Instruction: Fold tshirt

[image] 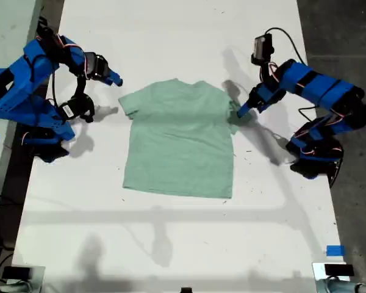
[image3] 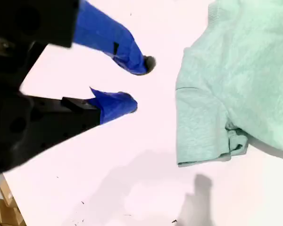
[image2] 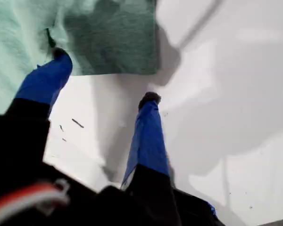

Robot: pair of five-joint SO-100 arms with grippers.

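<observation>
The tshirt lies flat mid-table, collar toward the exterior view's top. My first gripper is at its sleeve on the exterior view's right, jaws wide apart, one fingertip at the sleeve's edge, holding nothing. We see my second gripper partly open and empty, near the other sleeve without touching it

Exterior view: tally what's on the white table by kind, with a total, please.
Mint-green tshirt: 1
Blue arms: 2, carrying my first gripper and my second gripper
Blue tape pieces on the table: 1
Total: 4
</observation>
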